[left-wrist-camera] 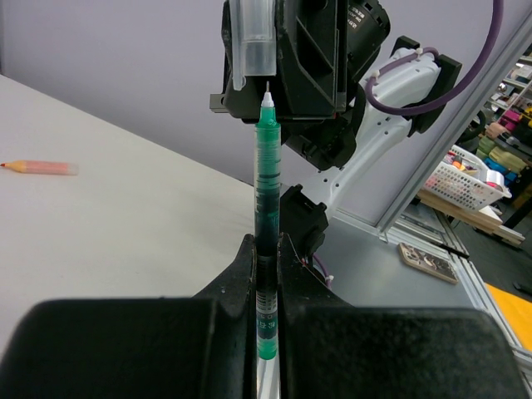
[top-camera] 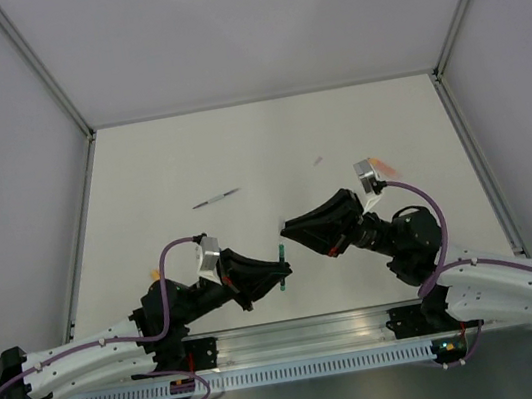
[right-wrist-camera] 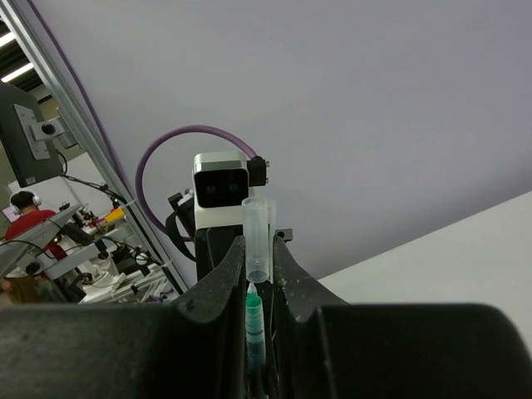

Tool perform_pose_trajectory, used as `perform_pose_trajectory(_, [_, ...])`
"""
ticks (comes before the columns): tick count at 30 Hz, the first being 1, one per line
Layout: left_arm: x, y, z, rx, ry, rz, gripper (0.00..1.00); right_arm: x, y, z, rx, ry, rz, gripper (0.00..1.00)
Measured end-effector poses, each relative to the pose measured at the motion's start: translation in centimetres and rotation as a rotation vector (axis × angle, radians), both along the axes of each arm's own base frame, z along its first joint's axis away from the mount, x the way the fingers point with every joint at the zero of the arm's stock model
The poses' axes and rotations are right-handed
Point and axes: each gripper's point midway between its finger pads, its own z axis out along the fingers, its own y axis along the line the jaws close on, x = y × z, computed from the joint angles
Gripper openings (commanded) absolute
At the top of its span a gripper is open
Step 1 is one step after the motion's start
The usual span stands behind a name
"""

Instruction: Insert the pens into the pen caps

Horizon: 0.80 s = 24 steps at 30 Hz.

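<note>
Left gripper clamped on the barrel of the green pen, whose white tip projects beyond its fingers toward the right gripper. The right gripper pinches a translucent pen cap, open mouth facing the pen tip just short of it. An orange marker lies on the table, well aside of the left gripper.

The green pen, held in mid-air near the table's near edge, pointed its white tip just short of a clear cap's mouth, while the silver pen and pink-orange marker lay farther back, well apart.
</note>
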Motion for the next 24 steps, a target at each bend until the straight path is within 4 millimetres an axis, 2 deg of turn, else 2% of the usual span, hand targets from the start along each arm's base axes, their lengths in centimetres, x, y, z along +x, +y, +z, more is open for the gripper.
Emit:
perform_pose_trajectory(5, [0.0,0.0,-0.1,0.002,0.001,0.0,0.02,0.2,0.3,-0.4,-0.011,0.007,0.001,0.0])
perform_pose_trajectory(16, [-0.1,0.4,0.6,-0.019,-0.005,0.004,0.02,-0.7,0.7,-0.8,-0.014,0.006,0.03,0.0])
perform_pose_trajectory(24, [-0.1,0.5,-0.1,0.001,0.002,0.005,0.02,-0.8,1.1,-1.6,-0.034,-0.001,0.025,0.0])
